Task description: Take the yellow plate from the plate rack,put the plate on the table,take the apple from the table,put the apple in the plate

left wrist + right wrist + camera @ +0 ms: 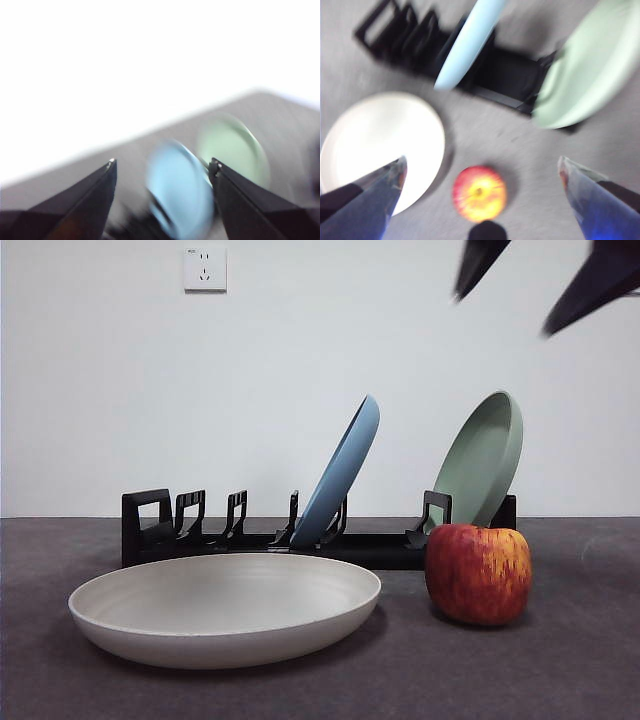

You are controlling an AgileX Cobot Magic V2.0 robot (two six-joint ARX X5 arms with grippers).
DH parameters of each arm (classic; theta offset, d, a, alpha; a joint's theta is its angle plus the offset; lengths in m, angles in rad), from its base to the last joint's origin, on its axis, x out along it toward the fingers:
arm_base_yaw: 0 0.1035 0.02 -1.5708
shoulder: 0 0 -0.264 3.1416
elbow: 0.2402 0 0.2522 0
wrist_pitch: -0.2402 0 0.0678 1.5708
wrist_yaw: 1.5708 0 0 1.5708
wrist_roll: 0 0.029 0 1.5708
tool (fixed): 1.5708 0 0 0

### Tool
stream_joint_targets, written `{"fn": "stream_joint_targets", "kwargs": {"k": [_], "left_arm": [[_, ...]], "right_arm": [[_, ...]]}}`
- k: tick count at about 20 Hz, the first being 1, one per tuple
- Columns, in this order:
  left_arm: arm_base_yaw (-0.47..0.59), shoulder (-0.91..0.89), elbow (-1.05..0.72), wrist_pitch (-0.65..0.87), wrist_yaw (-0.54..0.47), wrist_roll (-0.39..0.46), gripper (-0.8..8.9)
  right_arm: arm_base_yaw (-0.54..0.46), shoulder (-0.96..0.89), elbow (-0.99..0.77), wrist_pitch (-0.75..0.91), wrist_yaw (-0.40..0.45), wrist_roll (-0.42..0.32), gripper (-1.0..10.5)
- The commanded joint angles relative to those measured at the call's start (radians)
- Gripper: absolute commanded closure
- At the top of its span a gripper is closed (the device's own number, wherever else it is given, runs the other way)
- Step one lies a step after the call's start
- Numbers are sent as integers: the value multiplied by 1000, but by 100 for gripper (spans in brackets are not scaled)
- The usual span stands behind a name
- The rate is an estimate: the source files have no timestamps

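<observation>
Apple [478, 574] is sitting on the table [580, 660] just beside the yellow plate [225, 608], at its 3 o'clock in the front view, not touching it. You are seeing the plate lying flat in front of the plate rack [300, 535], so fetching the apple is what remains. Your right gripper [480, 172] is hanging above the apple with jaws spread wide, empty, seemingly lining up a grasp. Your left gripper [162, 170] is moving high up, jaws parted, holding nothing.
</observation>
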Motion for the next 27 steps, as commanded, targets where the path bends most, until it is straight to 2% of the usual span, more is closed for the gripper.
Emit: {"fn": "stream_joint_targets", "kwargs": {"k": [1, 3, 5, 8, 11, 15, 16, 17, 19, 20, 27], "left_arm": [[4, -64, 19, -2, -63, 60, 501], [3, -124, 31, -15, -93, 64, 501], [3, -168, 31, -36, -118, 64, 501], [3, -197, 31, -82, -169, 64, 501], [3, -199, 31, -116, -173, 64, 501], [3, -198, 31, -122, -173, 64, 501], [3, -198, 31, -122, -173, 64, 501], [3, -198, 31, -123, -173, 64, 501], [3, -198, 31, -126, -173, 64, 501], [3, -198, 31, -129, -172, 64, 501], [3, -198, 31, -143, -173, 64, 501]], "right_arm": [[42, 110, -4, -10, 10, -8, 438], [64, 208, -4, -11, 76, -9, 439], [68, 299, -4, -11, 103, -15, 439], [66, 412, -4, -17, 101, -15, 439], [66, 486, -4, -17, 98, -15, 442], [66, 546, -4, -17, 47, -14, 448], [66, 555, -4, -16, 47, -14, 477], [66, 561, -4, -16, 47, -14, 582], [66, 563, -4, -17, 47, -14, 908], [67, 563, -4, -16, 48, -14, 957], [97, 451, 87, -60, 54, 1, 957]]}}
